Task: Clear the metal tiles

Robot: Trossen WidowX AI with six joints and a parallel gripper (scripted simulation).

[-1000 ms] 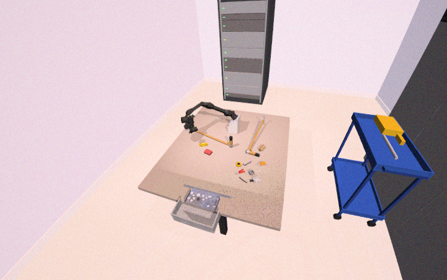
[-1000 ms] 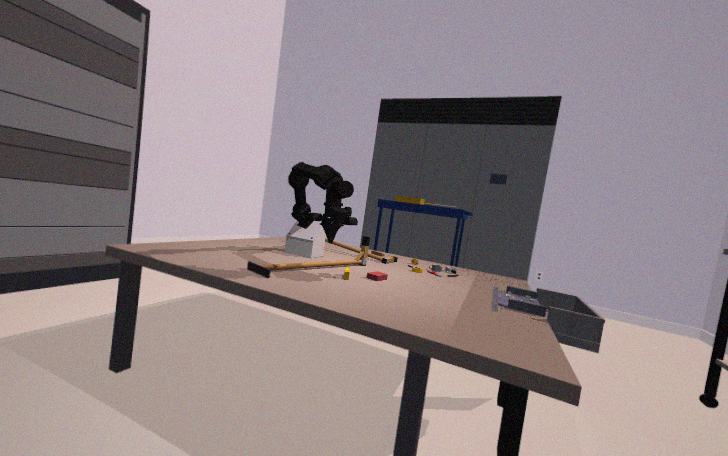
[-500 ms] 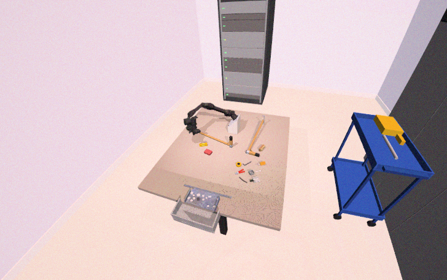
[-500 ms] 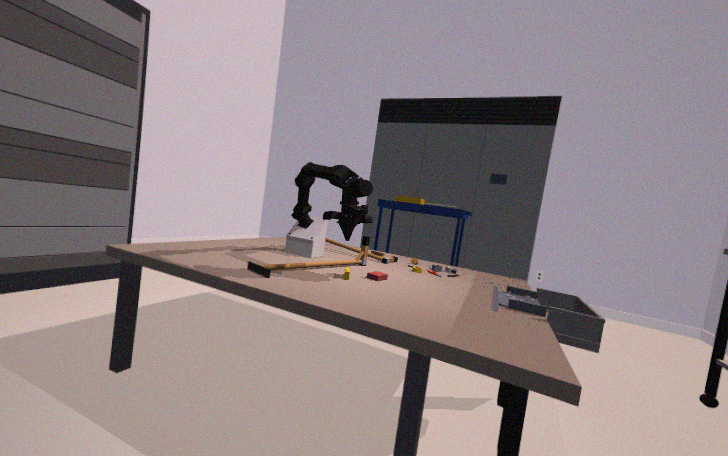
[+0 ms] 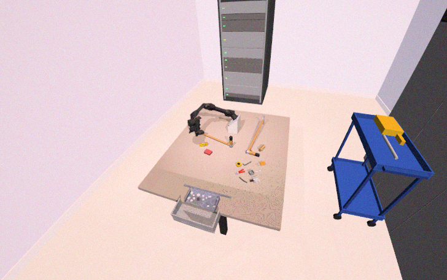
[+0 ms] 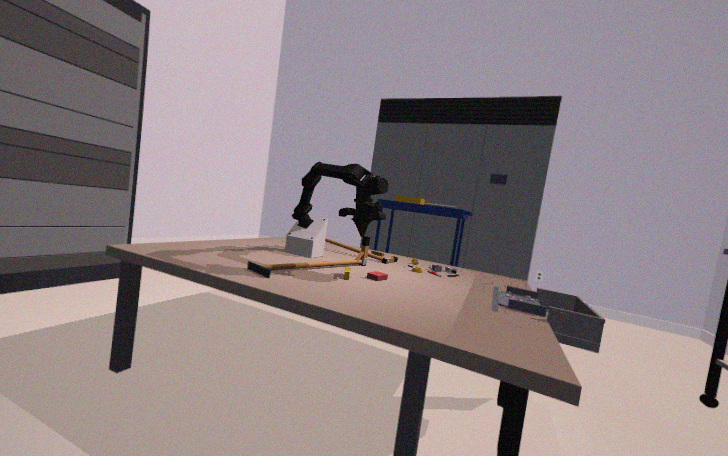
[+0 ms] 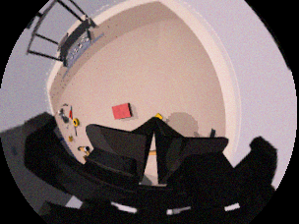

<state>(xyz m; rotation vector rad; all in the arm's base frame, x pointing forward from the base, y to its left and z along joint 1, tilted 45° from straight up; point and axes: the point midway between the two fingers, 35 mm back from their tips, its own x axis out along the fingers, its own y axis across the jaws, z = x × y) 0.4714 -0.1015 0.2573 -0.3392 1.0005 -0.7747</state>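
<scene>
My gripper (image 5: 199, 132) (image 6: 364, 236) (image 7: 155, 119) is shut and empty, above the table at the blade end of one long-handled tool. That orange-shafted tool (image 5: 217, 140) (image 6: 316, 264) lies flat, with an upright grip at its other end. A second long orange-shafted tool (image 5: 256, 135) (image 6: 343, 245) lies farther right. I cannot tell which is the long scraper. The steel bench plate (image 5: 207, 191) stands at the table's front edge with several small pale tiles on it. The grey catch box (image 5: 177, 215) (image 6: 580, 327) is at the plate's outer end.
A yellow item (image 5: 202, 144) (image 6: 347, 273) (image 7: 158, 116) and a red block (image 5: 207, 151) (image 6: 377, 276) (image 7: 121, 111) lie near the first tool. Several small tools, including a yellow ring (image 5: 238, 164), lie at mid-right. A blue trolley (image 5: 357, 199) stands right of the table.
</scene>
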